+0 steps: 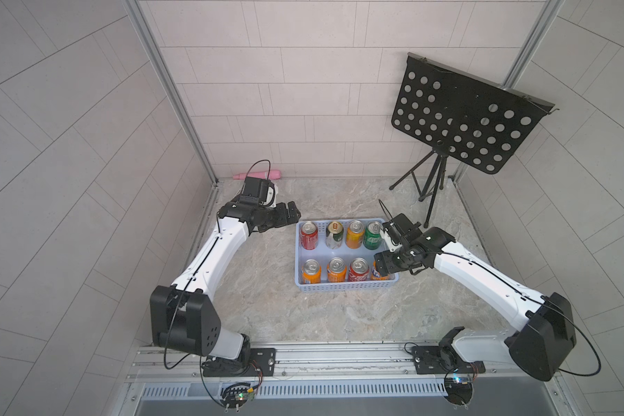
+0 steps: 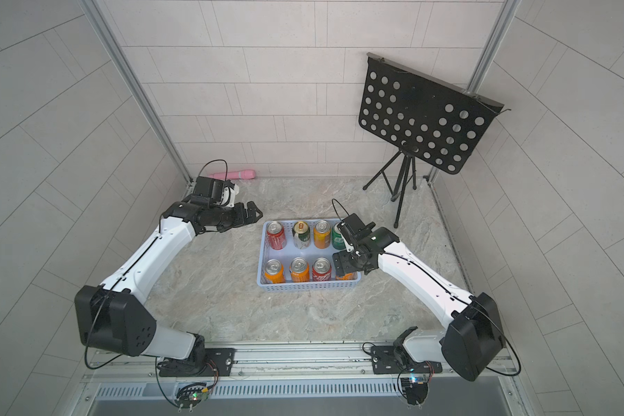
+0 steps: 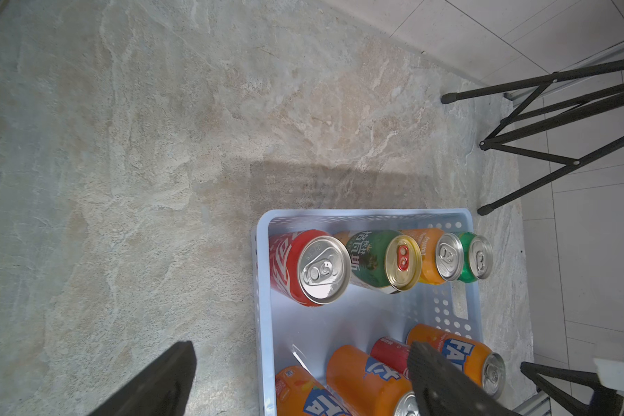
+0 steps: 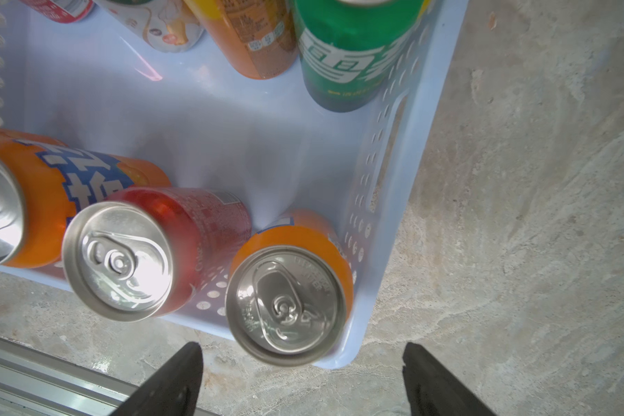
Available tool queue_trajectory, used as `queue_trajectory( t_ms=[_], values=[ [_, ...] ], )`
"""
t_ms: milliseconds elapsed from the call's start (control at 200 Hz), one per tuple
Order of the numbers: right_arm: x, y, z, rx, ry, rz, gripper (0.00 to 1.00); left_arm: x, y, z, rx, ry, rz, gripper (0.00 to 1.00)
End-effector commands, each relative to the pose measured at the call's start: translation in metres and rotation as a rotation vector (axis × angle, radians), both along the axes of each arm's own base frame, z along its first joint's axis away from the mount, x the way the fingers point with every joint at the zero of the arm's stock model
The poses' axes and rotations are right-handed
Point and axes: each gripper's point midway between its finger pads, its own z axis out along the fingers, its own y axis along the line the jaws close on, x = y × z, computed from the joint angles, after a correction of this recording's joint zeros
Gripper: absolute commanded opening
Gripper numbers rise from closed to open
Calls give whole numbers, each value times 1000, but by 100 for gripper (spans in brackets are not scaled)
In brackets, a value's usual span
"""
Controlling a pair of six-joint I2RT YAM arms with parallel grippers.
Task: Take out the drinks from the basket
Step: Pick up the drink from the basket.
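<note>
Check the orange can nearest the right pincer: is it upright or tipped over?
Upright. The orange can stands in a corner of the basket, silver top facing up. The right pincer is open, clear of it.

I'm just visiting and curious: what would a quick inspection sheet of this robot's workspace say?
Surface: marbled tabletop, no spills seen.
Job's things: light-blue basket holds eight upright cans, two rows of four.
Clutter: pink cylinder by the back wall; black music stand behind.
Grippers: left gripper open beside the basket; right gripper open at the corner orange can, not gripping.
Cables: black cables loop off both arms.
Surroundings: tiled walls, metal rail in front.
</note>
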Motion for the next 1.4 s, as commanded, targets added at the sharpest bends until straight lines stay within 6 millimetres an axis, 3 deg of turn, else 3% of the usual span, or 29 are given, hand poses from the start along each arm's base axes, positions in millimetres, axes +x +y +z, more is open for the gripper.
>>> queue_trajectory(
  t_ms=[0,295,630,1396],
  values=[
    [6,2,-1,-18,2,-9,89,-3,0,-3,25,9,-15,100],
    [14,8,-20,-54,55,0,84,-3,1,-2,30,8,-18,100],
    [21,15,-20,-72,73,6,75,-2,0,-2,34,12,-24,100],
    [3,11,-39,-125,133,21,74,-2,0,-5,37,25,-26,100]
  ],
)
